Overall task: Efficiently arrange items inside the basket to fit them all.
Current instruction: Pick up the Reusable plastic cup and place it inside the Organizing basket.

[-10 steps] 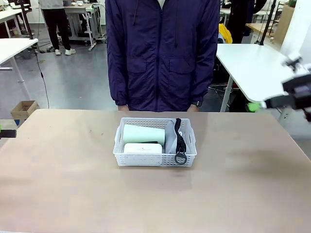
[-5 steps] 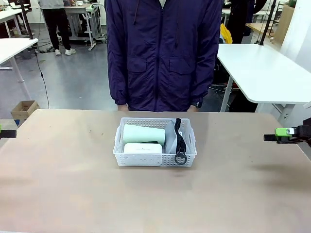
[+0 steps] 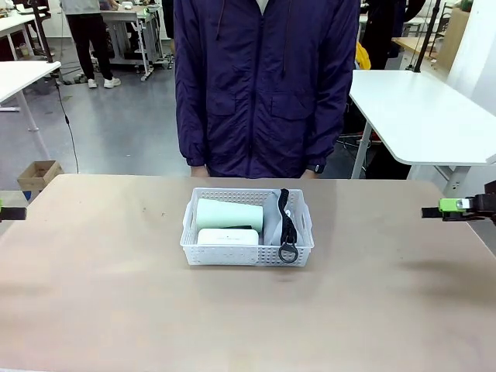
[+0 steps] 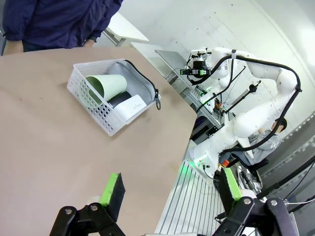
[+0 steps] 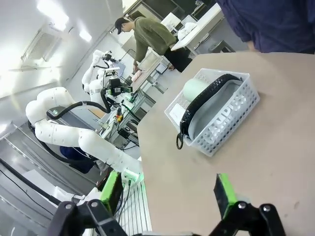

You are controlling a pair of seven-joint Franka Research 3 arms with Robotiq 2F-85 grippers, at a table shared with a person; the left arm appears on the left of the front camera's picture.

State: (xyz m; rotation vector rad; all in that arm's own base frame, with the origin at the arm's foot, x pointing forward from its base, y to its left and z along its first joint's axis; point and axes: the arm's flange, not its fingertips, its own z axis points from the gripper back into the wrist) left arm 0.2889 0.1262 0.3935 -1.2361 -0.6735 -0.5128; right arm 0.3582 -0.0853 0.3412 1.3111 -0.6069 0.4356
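Observation:
The white lattice basket sits mid-table. Inside it lie a pale green cup on its side, a white rounded box in front of it, and a grey pouch upright on the right, its black strap and ring draped over the front rim. A black stapler shows as a dark sliver between cup and box. My right gripper hovers at the table's right edge, open and empty. My left gripper stays at the left edge, open and empty. Both are far from the basket.
A person in a dark purple jacket stands at the far edge behind the basket, hands down at the sides. Bare brown tabletop surrounds the basket. White tables stand beyond.
My right arm has dropped from higher up at the right edge and now holds level beside the table. The basket and its contents have not moved.

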